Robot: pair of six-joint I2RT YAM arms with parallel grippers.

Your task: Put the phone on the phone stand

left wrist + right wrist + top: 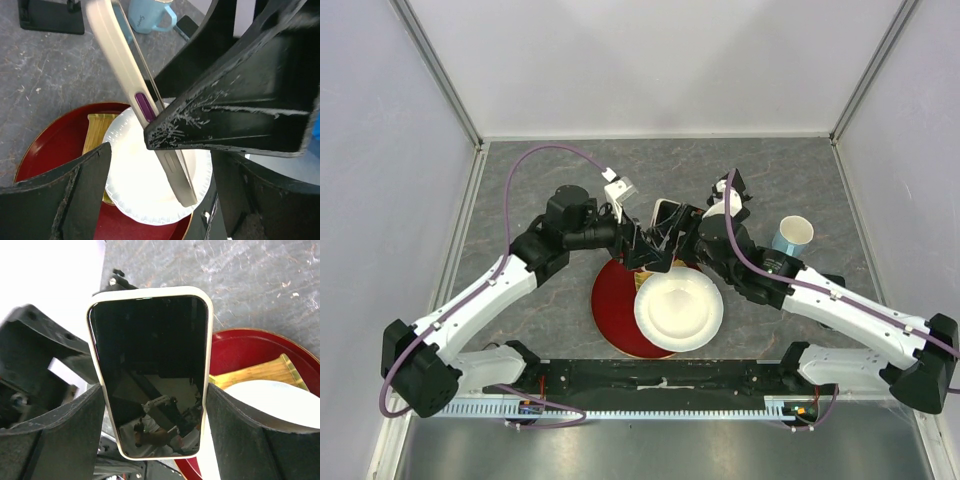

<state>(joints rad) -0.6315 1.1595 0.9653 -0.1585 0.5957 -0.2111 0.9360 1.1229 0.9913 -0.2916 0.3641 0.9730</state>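
— Where's the phone [150,370]?
— It's clamped by its pale rounded rim between the right gripper's [155,400] matte black fingers, glossy screen toward the wrist.
— And the left gripper [127,147]?
— It's spread wide around the phone's slim edge, the right gripper's scratched fingertip against it. The flat black phone stand [50,20] lies beyond, apart.

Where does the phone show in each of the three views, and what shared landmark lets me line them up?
Top external: phone at centre, just beyond the plate.
Left wrist: phone edge-on, diagonal from top left to lower centre, over the plate.
Right wrist: phone screen-on, mid-frame; plate lower right.
Shared landmark: the white plate.
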